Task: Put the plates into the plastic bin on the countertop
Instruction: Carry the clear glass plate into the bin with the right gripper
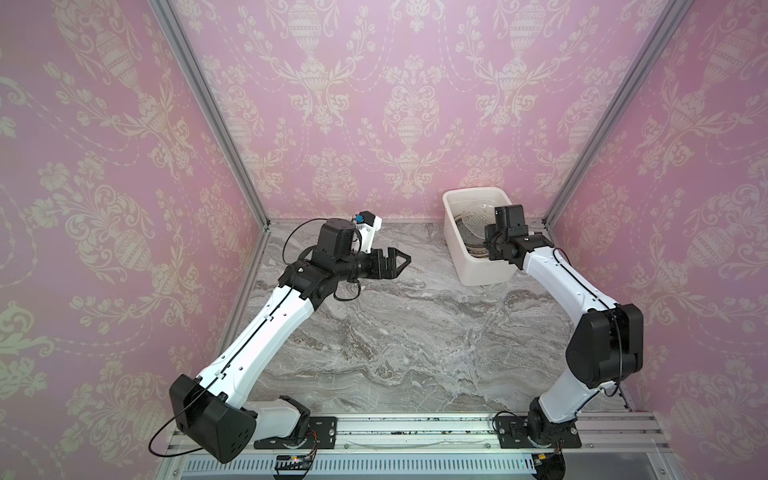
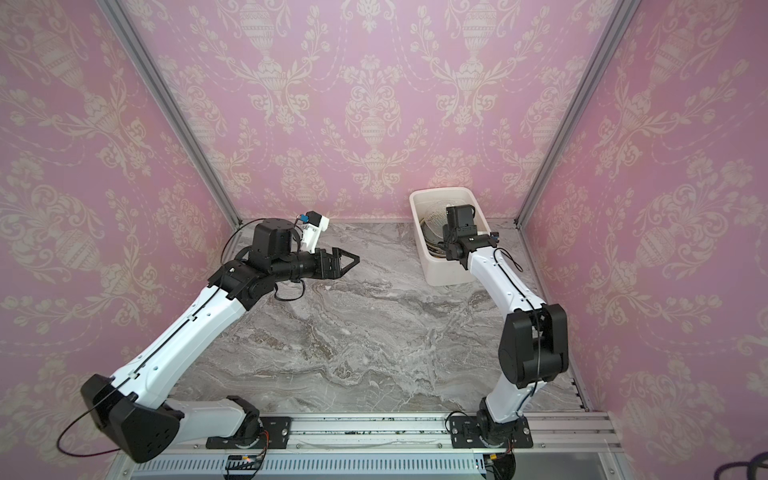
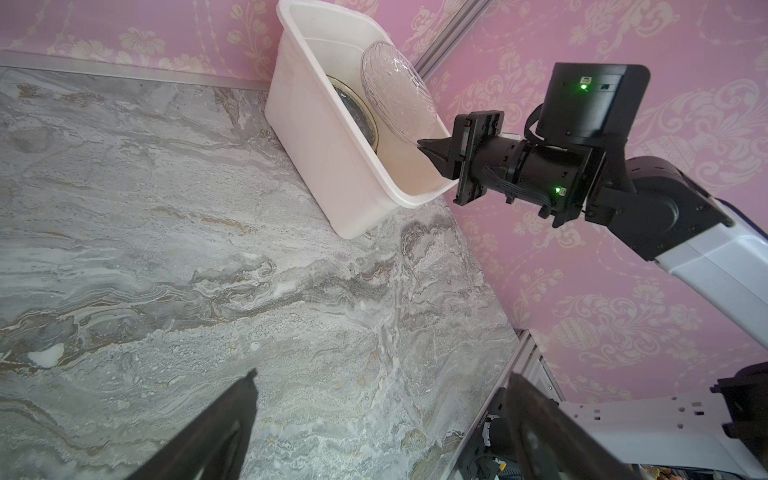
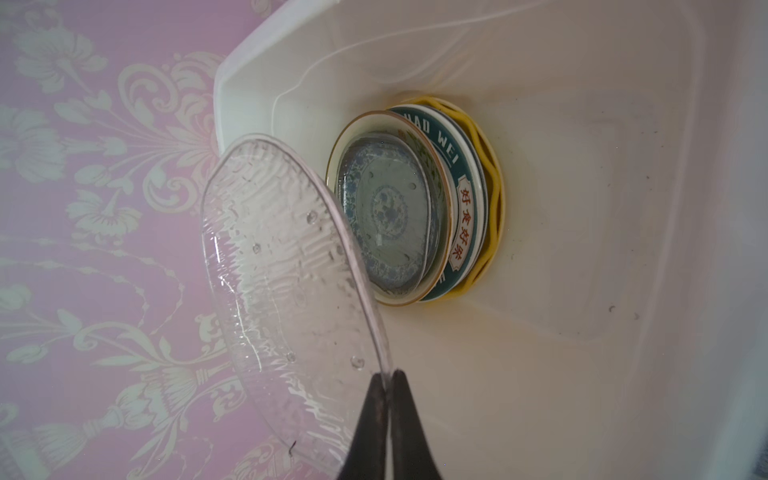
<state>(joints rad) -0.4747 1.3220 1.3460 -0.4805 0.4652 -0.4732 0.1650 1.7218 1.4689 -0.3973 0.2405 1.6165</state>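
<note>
right gripper (image 4: 388,376) pinches clear plate (image 4: 282,257) at its rim, over the bin (image 4: 602,187).

light: bright, even, soft | shadows: faint | edges: wide-angle bowing | wrist views: near jaws blurred

bin (image 1: 482,270) white | countertop (image 1: 395,340) grey-veined marble | glass plate (image 4: 282,257) clear, ribbed | wallpaper (image 1: 374,104) pink floral
</note>
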